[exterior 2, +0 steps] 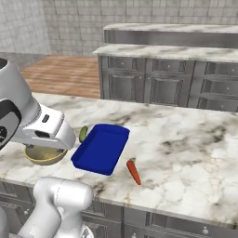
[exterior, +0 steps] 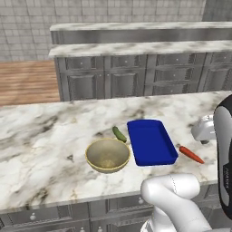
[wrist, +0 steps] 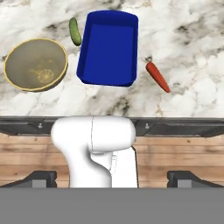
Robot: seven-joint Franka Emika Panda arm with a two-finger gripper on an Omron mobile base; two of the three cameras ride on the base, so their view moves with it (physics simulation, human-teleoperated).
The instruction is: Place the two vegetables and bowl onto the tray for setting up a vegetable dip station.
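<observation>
Blue tray (wrist: 108, 48) bare, cucumber (wrist: 75, 31), bowl (wrist: 36, 64), carrot (wrist: 158, 77) beside it, gripper (wrist: 112, 178) apparently open

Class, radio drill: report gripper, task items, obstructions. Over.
Gripper open, holding nothing. Tray bare; bowl, cucumber, carrot on the counter beside it. Nothing in the way.

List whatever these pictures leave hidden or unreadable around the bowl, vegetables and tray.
- Bowl: right base view, its upper part covered by the white arm.
- Cucumber: right base view, lower end hidden behind the tray rim.
- Bowl's inside marking: hand view, too small to read.
- Carrot tip: left base view, leafy end too small to make out.
</observation>
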